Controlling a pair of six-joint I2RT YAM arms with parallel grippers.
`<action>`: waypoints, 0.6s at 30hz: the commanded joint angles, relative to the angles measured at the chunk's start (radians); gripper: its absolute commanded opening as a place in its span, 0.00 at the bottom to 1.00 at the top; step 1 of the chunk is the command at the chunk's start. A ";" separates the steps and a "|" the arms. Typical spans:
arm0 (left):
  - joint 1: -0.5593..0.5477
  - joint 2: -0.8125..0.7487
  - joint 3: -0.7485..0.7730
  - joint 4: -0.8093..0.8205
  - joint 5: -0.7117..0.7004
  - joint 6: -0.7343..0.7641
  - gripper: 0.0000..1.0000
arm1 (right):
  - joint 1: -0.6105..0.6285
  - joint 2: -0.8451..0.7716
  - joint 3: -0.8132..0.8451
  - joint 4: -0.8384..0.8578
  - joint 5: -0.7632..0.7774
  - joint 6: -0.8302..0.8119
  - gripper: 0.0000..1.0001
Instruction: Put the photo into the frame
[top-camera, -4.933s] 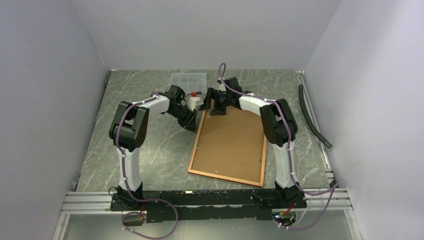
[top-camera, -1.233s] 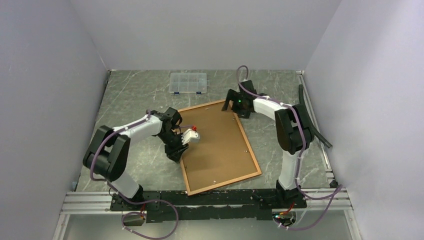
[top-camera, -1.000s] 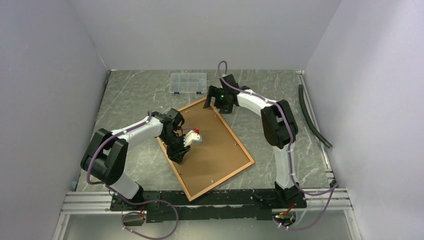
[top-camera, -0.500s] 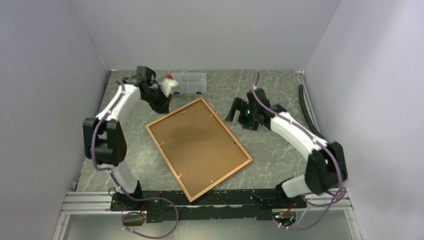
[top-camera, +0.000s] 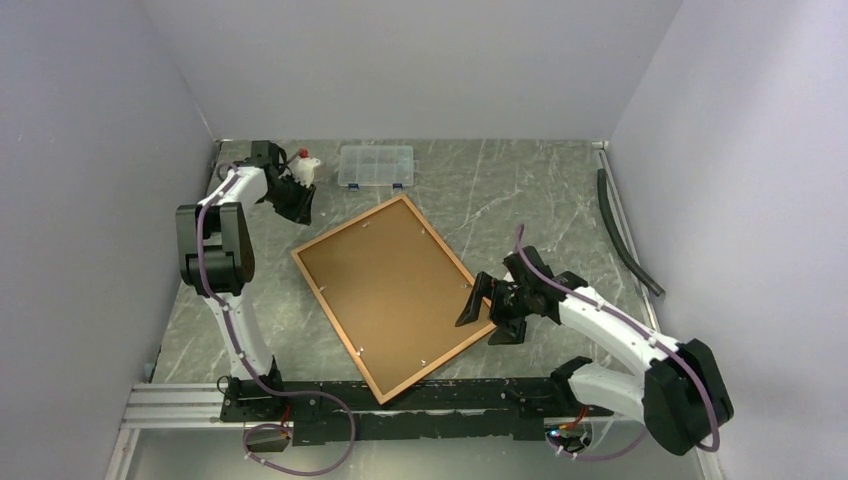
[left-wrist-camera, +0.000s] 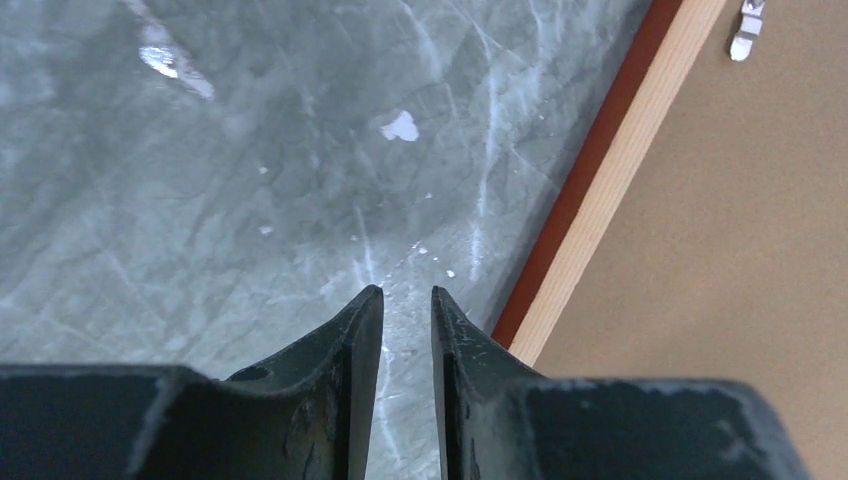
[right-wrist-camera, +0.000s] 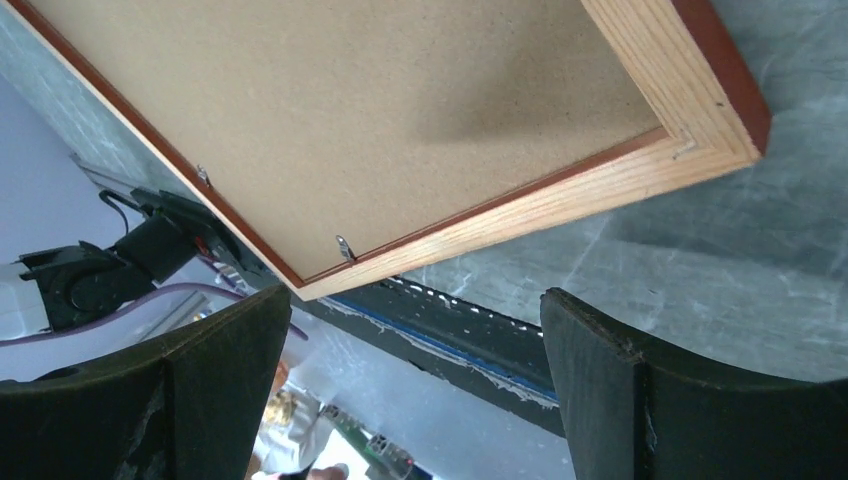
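The frame (top-camera: 452, 258) lies face down and turned at an angle in the middle of the table. The brown backing board (top-camera: 395, 290) sits in it under small metal clips. The photo is not in view. My left gripper (top-camera: 303, 212) is slightly open and empty, low over the table just beyond the frame's far-left corner. In the left wrist view its tips (left-wrist-camera: 407, 292) are beside the frame's red-orange edge (left-wrist-camera: 610, 190). My right gripper (top-camera: 483, 322) is open wide and empty beside the frame's right corner. In the right wrist view (right-wrist-camera: 415, 300) the wooden rim (right-wrist-camera: 560, 205) lies just ahead.
A small clear compartment box (top-camera: 375, 166) stands at the back, right of the left gripper. A black hose (top-camera: 625, 235) lies along the right wall. The metal rail (top-camera: 400, 395) runs along the near edge, close to the frame's near corner.
The frame was turned and slid left, and has lain still for the last half second. My left gripper went to the back left. My right gripper came to the frame's right corner.
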 joint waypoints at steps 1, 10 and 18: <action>-0.008 -0.031 -0.050 0.033 0.061 -0.007 0.29 | 0.002 0.074 -0.013 0.146 -0.077 0.048 1.00; -0.038 -0.067 -0.188 0.006 0.070 0.055 0.25 | -0.075 0.226 0.042 0.234 0.028 0.031 1.00; -0.139 -0.170 -0.352 -0.082 0.090 0.161 0.23 | -0.297 0.305 0.216 0.278 0.060 -0.029 1.00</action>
